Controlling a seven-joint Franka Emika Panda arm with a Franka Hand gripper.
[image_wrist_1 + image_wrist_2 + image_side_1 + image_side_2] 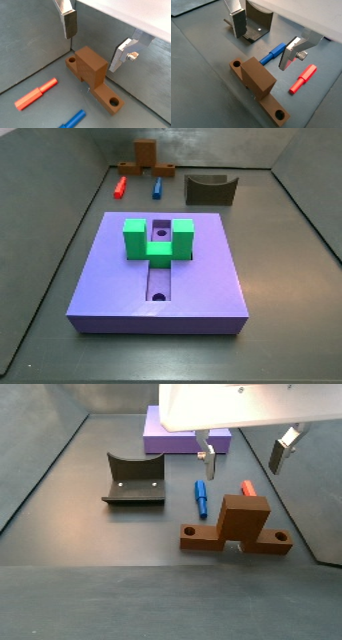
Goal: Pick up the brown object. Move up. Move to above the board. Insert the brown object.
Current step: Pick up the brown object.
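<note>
While the gripper (245,450) hangs open above the brown object (241,524), we should descend centred, straddling its upright stem.

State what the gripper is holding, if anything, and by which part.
Nothing is held. The gripper hangs open above the brown object, its fingers clear of it.

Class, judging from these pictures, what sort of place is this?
Probably a robot test enclosure for assembly practice: bare grey floor and walls, an open gripper hanging above a brown T-shaped wooden-looking block, and a purple-blue slab grooved for inserting pieces.
</note>
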